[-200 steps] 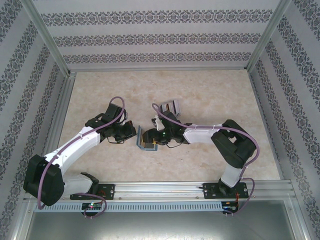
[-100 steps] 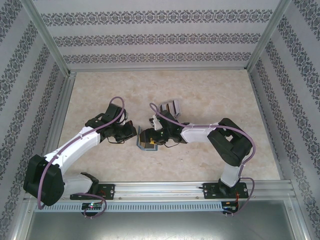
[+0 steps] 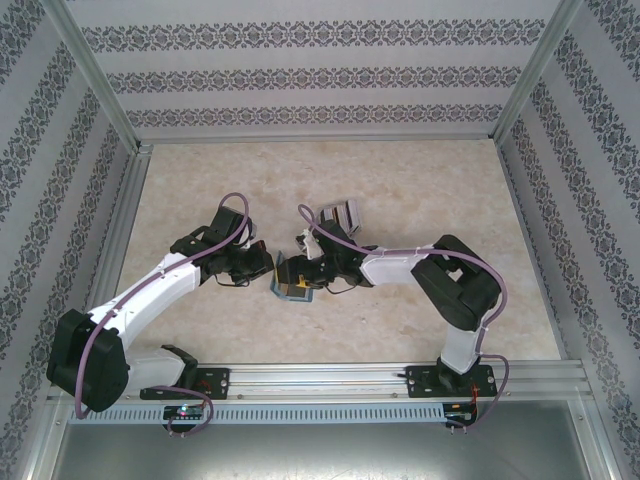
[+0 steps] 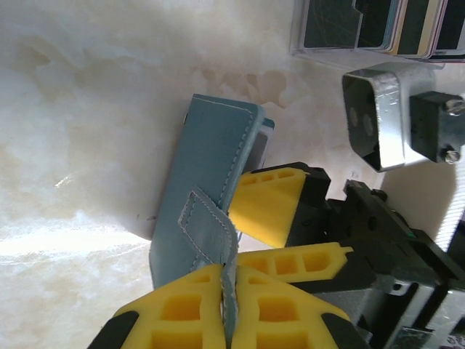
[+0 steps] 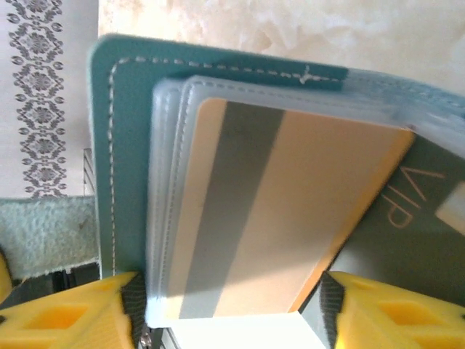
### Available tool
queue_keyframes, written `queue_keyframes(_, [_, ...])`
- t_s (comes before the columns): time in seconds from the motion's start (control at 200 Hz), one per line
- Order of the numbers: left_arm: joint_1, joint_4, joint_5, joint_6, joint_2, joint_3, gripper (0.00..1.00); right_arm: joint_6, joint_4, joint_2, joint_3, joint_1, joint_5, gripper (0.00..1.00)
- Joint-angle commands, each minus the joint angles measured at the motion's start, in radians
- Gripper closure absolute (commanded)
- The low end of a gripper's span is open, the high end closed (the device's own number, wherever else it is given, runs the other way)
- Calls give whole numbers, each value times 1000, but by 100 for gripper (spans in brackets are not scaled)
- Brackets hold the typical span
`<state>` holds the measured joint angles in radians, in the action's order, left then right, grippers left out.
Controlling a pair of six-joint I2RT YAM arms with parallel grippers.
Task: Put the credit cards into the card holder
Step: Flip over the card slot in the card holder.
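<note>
The teal card holder (image 3: 288, 286) stands half folded on the table between my two grippers. My left gripper (image 4: 227, 275) is shut on the card holder's (image 4: 205, 163) stitched strap, its yellow fingertips pressed together on it. My right gripper (image 5: 229, 311) is open beside an orange-brown credit card (image 5: 290, 211) with a grey stripe. That card sits partly inside a pale blue pocket (image 5: 166, 189) of the card holder (image 5: 123, 145). A dark card (image 5: 418, 233) lettered VIP lies beside it. From above, the left gripper (image 3: 266, 264) and right gripper (image 3: 306, 271) nearly meet.
A pale slotted rack (image 3: 340, 213) with several more cards (image 4: 370, 25) stands just behind the grippers. The right arm's metal wrist bracket (image 4: 374, 120) hangs close over the wallet. Patterned walls enclose the table on three sides.
My right gripper has moved slightly left, closing on the card holder. The card holder has shifted slightly left. The left arm has barely moved.
</note>
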<state>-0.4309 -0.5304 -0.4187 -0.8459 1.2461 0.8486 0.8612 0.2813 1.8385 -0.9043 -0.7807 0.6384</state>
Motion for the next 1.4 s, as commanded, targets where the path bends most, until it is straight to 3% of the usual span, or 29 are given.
queue_keyframes(0.0, [-6,29,-30,-16,-4,36,100,22,62,40,-7,12,21,41])
queue_keyframes(0.14, [-6,13,-19,-11,-6,42,100,16,58,35,6,16,18,47])
queue_keyframes(0.854, [9,2,34,14,6,-2,100,-14,32,-35,81,51,10,46])
queue_keyframes(1.049, [30,28,35,13,4,-61,100,-10,33,-18,68,49,13,58])
queue_keyframes(1.394, [66,85,19,2,-8,-160,100,-21,-27,-3,-12,32,21,58])
